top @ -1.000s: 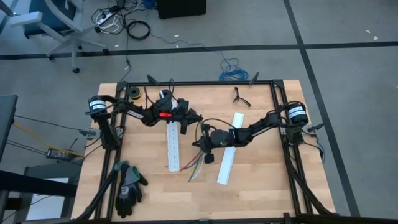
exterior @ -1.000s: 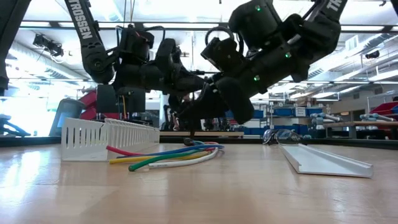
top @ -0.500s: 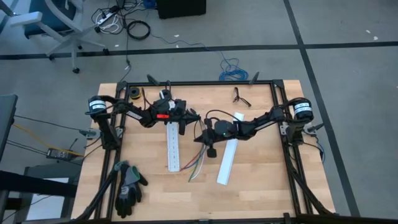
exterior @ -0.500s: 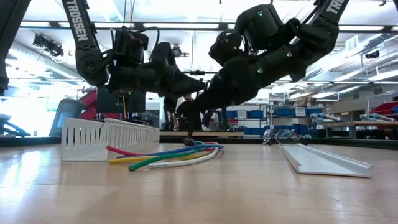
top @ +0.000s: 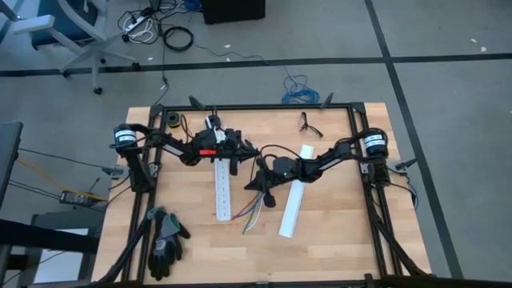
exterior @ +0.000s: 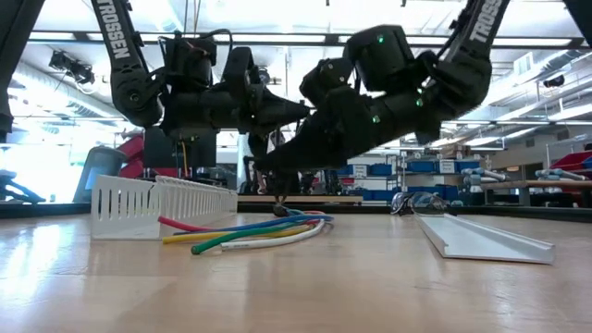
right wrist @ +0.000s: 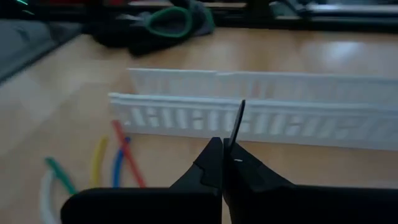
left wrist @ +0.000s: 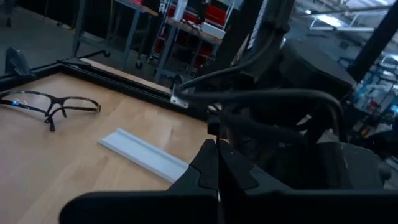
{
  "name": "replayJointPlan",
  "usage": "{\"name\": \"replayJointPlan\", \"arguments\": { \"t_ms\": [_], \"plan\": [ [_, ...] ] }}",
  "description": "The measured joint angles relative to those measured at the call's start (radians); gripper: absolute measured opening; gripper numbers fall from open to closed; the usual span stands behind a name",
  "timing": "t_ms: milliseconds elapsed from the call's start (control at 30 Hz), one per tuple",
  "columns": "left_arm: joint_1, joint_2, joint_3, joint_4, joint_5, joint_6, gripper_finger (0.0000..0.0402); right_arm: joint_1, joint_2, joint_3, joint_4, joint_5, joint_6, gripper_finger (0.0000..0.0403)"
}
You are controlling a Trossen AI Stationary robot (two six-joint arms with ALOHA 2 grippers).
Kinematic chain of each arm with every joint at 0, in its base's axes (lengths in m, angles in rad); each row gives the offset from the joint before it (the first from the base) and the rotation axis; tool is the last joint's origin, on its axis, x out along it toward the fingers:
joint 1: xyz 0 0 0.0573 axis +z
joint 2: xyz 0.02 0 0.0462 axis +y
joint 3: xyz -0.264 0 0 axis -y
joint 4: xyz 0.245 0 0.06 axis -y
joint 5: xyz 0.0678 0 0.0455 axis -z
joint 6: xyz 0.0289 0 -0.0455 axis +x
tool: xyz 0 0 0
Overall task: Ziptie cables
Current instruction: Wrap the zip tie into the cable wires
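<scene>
1. Loose bundle of thin multicoloured cables point(top: 253, 210) lies on the wooden table point(top: 336, 232), beside the white slotted plastic duct point(top: 222, 186).
2. Right hand point(top: 266, 181) — closed, pinching a thin dark strip point(right wrist: 237, 124) above the cables.
3. Left hand point(top: 253, 152) — closed, holding a thin dark zip tie, near the right.

Coloured cables point(exterior: 250, 232) on table, slotted white strip point(exterior: 157, 205) behind

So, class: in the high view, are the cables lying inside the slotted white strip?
No: the cables lie on the bare table, beside the slotted strip.
</scene>
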Motion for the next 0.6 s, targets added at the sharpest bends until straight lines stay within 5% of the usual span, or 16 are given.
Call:
{"name": "replayJointPlan", "arguments": {
  "t_ms": [300,600],
  "plan": [
    [-0.008,0.0,0.0,0.001,0.0,0.004,0.0001,-0.007,0.048,0.0,0.027,-0.017,0.025,0.0005],
    [-0.008,0.0,0.0,-0.037,-0.004,0.013,0.0001,-0.006,0.048,0.0,-0.007,-0.013,0.023,0.0051]
  ]
}}
